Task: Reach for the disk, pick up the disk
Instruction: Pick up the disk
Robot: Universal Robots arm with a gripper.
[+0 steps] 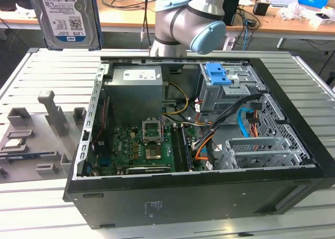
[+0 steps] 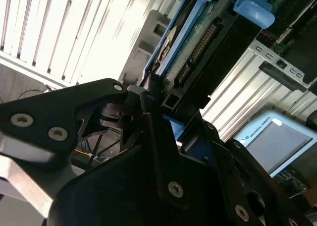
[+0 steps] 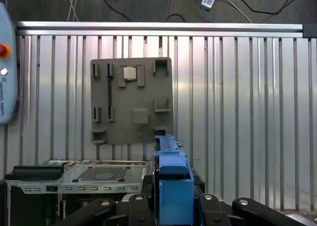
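Grip is what matters at this stage. In the exterior view the disk (image 1: 68, 13) hangs label-outward, raised high and off to the exterior view's left of the computer case (image 1: 183, 202), well apart from its walls, so the lift looks all but made. The arm (image 1: 180, 19) bends behind the case's far wall, and the bright blue latch (image 1: 219, 74) sits untouched on the drive cage inside the case. In the second wrist view the gripper (image 2: 156, 94) is clenched on the disk, its black fingers (image 2: 151, 132) pressed against one end, with the connector edge (image 2: 198, 42) running away from them. The hold appears to sit near the end rather than the middle, so the drive could lever in the pinch. A firm squeeze and a slow, level wrist would serve best. In the first wrist view the disk's blue rail (image 3: 173, 184) stands edge-on between the gripper's links, out beside the case over the slatted table (image 3: 247, 112), with the grey fixture plate (image 3: 131, 117) and its small chip (image 3: 130, 73) farther from the case. The rail looks centred and upright — a good sign.
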